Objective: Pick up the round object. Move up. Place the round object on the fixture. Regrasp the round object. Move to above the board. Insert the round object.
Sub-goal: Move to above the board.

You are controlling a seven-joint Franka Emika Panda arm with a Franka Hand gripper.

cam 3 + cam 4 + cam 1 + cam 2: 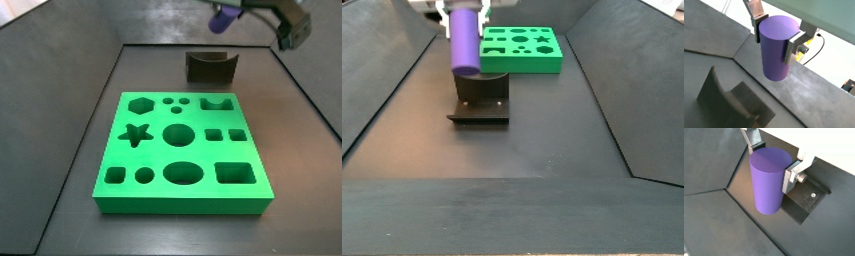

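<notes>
The round object is a smooth purple cylinder (776,47). It hangs tilted between my gripper's (775,31) silver fingers, which are shut on its upper part in both wrist views (771,175). In a side view the cylinder (464,40) is held in the air above the fixture (481,102), a dark notched block on its base plate. In a side view the cylinder shows at the top edge, above and behind the fixture (211,65). The green board (182,152) with many cut-outs lies nearer the camera there, and behind the fixture in a side view (523,49).
Dark sloping walls (396,90) enclose the dark floor (543,150) on both sides. The fixture's base plate (807,198) shows under the cylinder in a wrist view. A black cable (807,52) lies beyond the wall.
</notes>
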